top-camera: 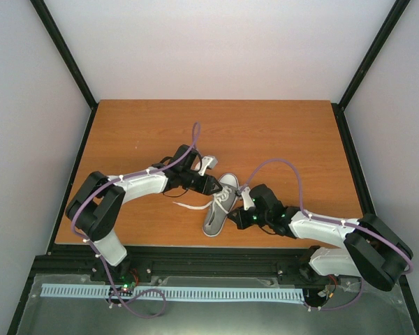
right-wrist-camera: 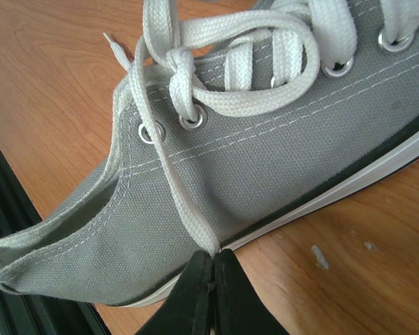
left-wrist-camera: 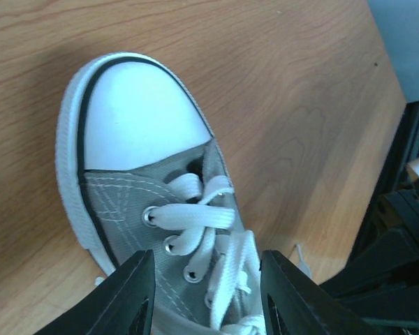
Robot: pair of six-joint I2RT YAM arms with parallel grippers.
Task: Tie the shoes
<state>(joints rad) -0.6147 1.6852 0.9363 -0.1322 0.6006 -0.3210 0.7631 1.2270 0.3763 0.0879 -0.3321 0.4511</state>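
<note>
The grey canvas shoe (top-camera: 220, 206) lies near the table's front edge, toe away from that edge. My left gripper (left-wrist-camera: 206, 262) hovers over its laced tongue. The jaws are open, one on each side of the white laces (left-wrist-camera: 195, 220), and touch neither. The white toe cap (left-wrist-camera: 136, 118) lies beyond them. In the top view the left gripper (top-camera: 214, 186) is at the shoe's toe end. My right gripper (right-wrist-camera: 215, 252) is shut on a lace strand (right-wrist-camera: 178, 188). That strand runs down the shoe's grey side (right-wrist-camera: 279, 160) from a first knot (right-wrist-camera: 178, 66). The right gripper (top-camera: 241, 208) is at the shoe's right side.
A loose lace end (top-camera: 192, 207) trails on the wooden table (top-camera: 265, 132) left of the shoe. The black frame rail (top-camera: 216, 255) borders the near edge and also shows as a rail (left-wrist-camera: 398, 209) at the right. A small white fleck (right-wrist-camera: 320, 257) marks the wood.
</note>
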